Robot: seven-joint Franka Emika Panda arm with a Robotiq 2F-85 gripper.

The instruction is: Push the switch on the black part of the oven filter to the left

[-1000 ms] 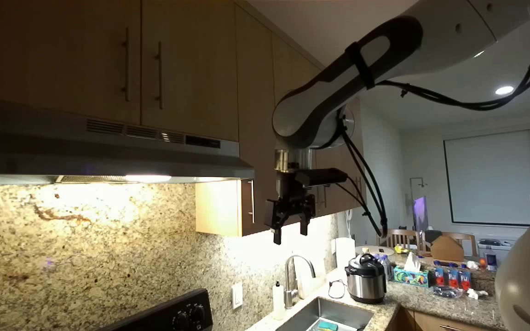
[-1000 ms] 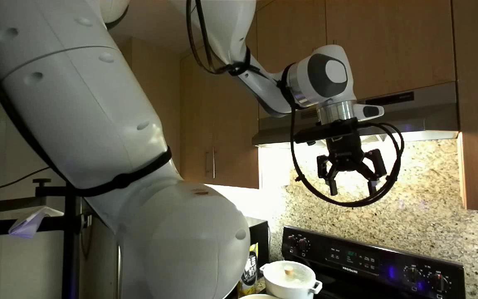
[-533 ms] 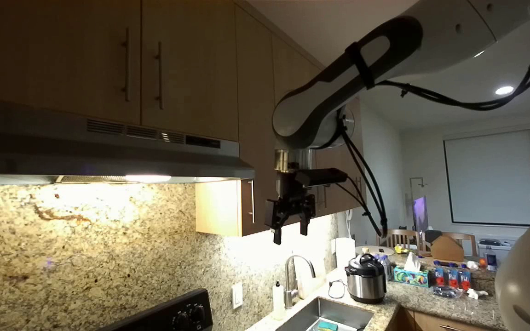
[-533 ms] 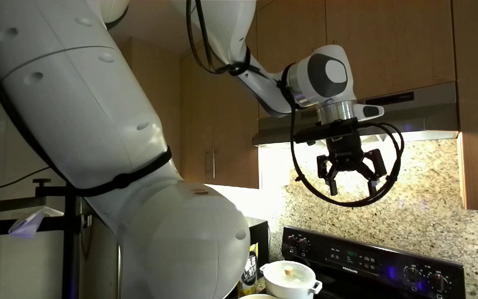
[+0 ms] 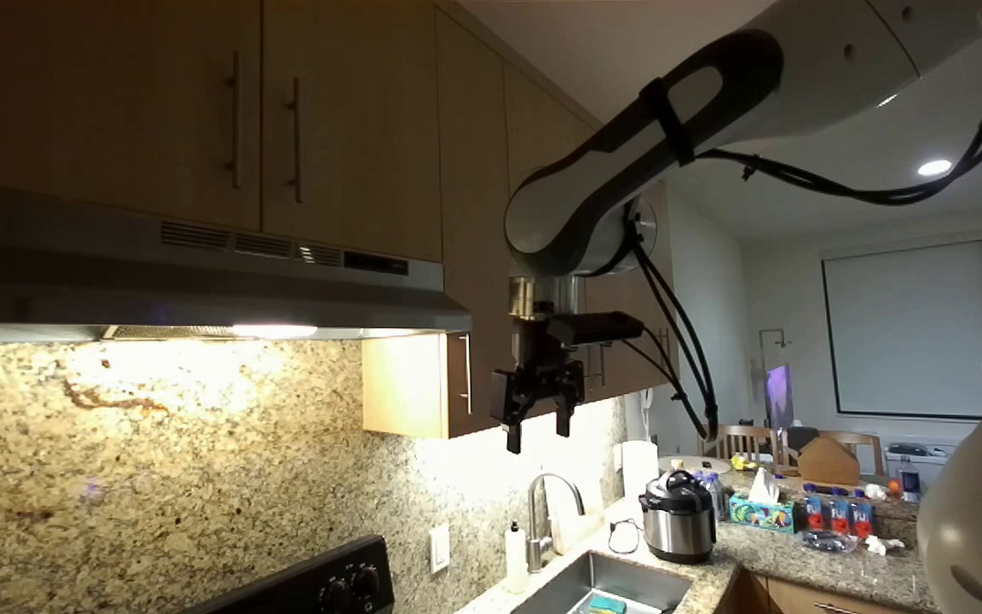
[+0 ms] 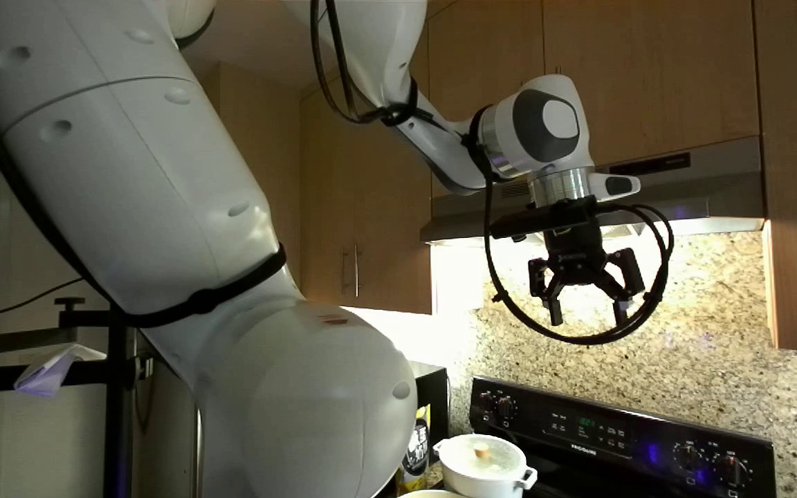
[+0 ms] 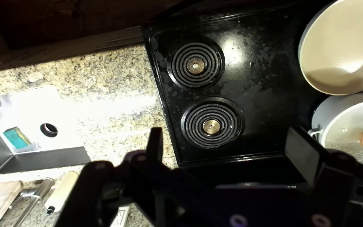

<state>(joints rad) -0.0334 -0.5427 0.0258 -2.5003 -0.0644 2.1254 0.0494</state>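
The oven filter is the wide, dark grey range hood with a lit underside, in both exterior views (image 5: 201,286) (image 6: 727,183). Its black part, a narrow black panel on the upper front, shows in both exterior views (image 5: 376,263) (image 6: 649,164). The switch on it is too small to make out. My gripper (image 5: 539,431) points down, open and empty, in front of the hood and lower than the black panel, apart from it. Its spread fingers also show in an exterior view (image 6: 588,315) and in the wrist view (image 7: 224,142). The hood is out of the wrist view.
Wooden cabinets (image 6: 647,76) are above the hood. Below is the black stove (image 7: 263,110) with a beige pan (image 7: 342,47) and a lidded white pot (image 6: 485,467). A sink (image 5: 627,580) and a pressure cooker (image 5: 678,520) are farther along. A cable loop (image 6: 578,339) hangs around the gripper.
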